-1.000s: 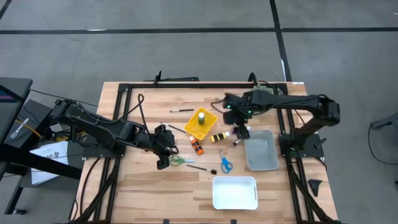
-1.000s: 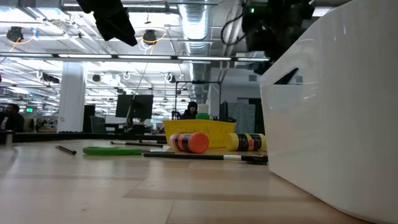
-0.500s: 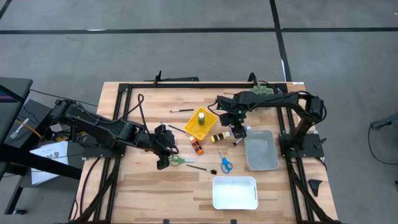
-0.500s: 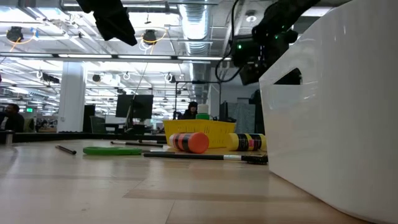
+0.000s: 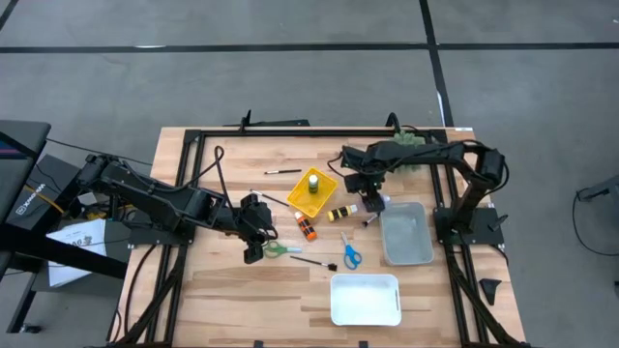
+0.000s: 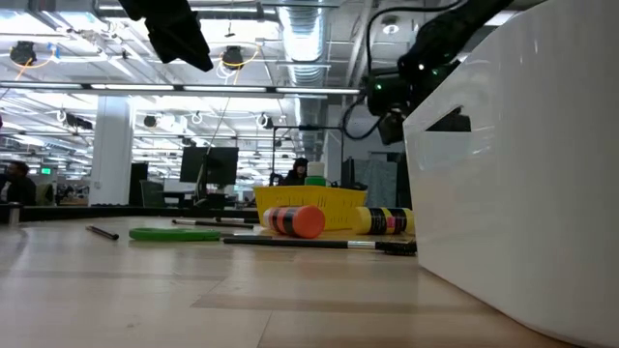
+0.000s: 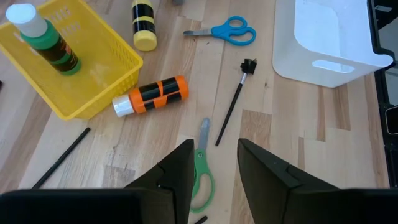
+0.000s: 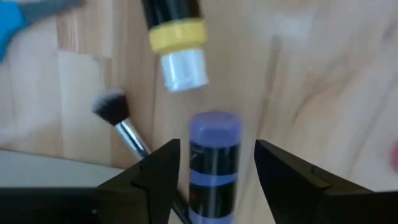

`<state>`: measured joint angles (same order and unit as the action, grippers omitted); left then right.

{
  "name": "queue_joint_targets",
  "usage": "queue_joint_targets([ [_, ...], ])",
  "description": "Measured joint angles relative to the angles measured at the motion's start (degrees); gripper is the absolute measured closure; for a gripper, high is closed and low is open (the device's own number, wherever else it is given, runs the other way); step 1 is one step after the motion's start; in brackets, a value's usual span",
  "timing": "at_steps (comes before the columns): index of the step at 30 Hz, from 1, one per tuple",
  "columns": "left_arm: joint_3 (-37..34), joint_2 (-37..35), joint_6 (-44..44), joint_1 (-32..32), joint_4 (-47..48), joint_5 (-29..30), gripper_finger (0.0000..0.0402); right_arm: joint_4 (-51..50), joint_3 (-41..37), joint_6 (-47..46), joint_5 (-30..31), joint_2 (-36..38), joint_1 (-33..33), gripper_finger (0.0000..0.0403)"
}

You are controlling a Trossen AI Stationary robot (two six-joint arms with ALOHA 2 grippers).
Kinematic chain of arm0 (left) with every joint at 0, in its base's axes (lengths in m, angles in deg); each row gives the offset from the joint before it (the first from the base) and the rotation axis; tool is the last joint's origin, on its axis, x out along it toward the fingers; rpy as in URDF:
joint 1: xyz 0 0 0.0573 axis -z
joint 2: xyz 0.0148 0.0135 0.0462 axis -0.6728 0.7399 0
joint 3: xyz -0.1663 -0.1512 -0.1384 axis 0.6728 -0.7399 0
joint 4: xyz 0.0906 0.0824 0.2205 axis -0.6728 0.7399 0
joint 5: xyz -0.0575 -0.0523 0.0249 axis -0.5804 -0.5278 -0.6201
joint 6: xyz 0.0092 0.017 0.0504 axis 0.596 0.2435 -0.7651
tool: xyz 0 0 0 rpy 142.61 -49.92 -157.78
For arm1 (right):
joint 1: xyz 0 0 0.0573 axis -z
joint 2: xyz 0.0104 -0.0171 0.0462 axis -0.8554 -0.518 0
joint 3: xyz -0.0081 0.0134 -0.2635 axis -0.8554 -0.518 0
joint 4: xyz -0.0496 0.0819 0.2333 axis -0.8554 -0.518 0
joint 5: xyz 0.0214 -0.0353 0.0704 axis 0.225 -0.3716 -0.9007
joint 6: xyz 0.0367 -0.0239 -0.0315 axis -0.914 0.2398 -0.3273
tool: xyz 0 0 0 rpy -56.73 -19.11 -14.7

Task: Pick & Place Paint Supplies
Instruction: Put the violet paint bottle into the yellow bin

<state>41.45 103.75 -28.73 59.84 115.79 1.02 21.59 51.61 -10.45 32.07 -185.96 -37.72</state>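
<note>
Looking down from the high view, the right gripper [image 5: 370, 200] hovered just beside the grey tray [image 5: 418, 253], apparently placed to lift a bottle; the left gripper [image 5: 253, 244] waited over the green scissors [image 5: 281, 249]. At table height, the orange bottle [image 6: 293, 221] lay sideways by the yellow basket [image 6: 309, 199]. Through the left wrist, its fingers [image 7: 178, 174] were parted, empty. Through the right wrist, spread fingers [image 8: 152, 174] flanked the purple bottle [image 8: 212, 163], lying lengthwise between them, base pointing away.
</note>
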Motion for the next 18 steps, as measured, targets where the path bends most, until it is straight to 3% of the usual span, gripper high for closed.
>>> queue_joint_targets([
  [11,0.0,0.0,0.0,0.0,-0.04,0.22,0.0286,8.3,-3.0,-0.66,1.23,0.02,-0.11,0.017],
  [18,0.0,0.0,0.0,0.0,-0.1,0.2,0.0286,7.61,-3.0,-0.66,1.3,-0.44,-0.02,0.017],
])
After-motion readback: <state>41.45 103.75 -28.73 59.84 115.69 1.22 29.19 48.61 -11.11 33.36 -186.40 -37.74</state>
